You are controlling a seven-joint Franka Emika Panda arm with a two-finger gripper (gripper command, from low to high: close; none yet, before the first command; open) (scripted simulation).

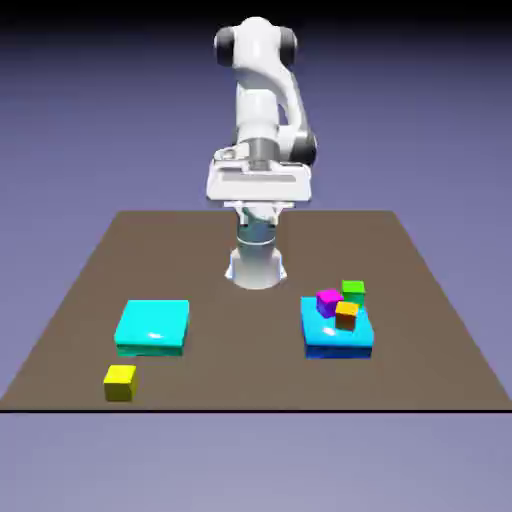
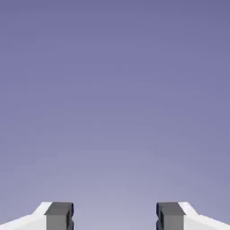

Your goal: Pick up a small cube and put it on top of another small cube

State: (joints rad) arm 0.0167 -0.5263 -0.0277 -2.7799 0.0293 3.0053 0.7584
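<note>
The small yellow cube (image 1: 119,382) sits on the brown table near its front edge, at the exterior view's left, just in front of a flat cyan slab (image 1: 152,326). My gripper (image 1: 257,183) hangs high above the table's far middle, well away from every cube. In the hand view the gripper (image 2: 115,215) is open. Its two grey fingertips (image 2: 59,215) stand far apart with only the blue-violet backdrop between them. No cube shows in the hand view.
A flat blue slab (image 1: 337,335) lies at the exterior view's right. A magenta cube (image 1: 329,300) and an orange cube (image 1: 346,315) rest on it, and a green cube (image 1: 353,291) sits at its far edge. The robot's base (image 1: 257,265) stands at the far middle.
</note>
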